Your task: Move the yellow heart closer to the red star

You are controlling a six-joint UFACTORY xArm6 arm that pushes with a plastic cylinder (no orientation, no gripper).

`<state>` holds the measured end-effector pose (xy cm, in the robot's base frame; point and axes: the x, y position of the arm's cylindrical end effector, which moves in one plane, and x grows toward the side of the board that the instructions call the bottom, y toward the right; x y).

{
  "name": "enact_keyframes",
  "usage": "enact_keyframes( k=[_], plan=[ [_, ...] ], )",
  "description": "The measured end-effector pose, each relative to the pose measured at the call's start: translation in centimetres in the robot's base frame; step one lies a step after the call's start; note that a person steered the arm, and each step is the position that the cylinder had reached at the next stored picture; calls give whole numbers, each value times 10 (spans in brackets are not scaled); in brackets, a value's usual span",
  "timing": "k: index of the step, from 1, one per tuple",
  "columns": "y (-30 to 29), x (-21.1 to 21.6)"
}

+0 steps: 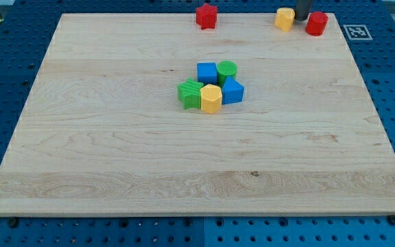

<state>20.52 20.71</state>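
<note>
The yellow heart (284, 18) lies at the board's top edge, toward the view's right. The red star (206, 16) lies at the top edge near the middle, well to the left of the heart. My tip (300, 19) comes down from the view's top, right beside the heart's right side. It stands between the heart and a rounded red block (316, 23). I cannot tell whether the tip touches either one.
A tight cluster sits in the board's middle: a blue cube (206, 71), a green cylinder (227, 71), another blue block (232, 90), a green star (190, 94) and a yellow hexagon (211, 99). The wooden board (115, 158) lies on a blue pegboard table.
</note>
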Motion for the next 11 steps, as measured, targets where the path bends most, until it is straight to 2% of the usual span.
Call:
enact_keyframes(
  k=[2, 7, 11],
  plan=[
    [-28, 5],
    [-30, 40],
    [-108, 42]
  ],
)
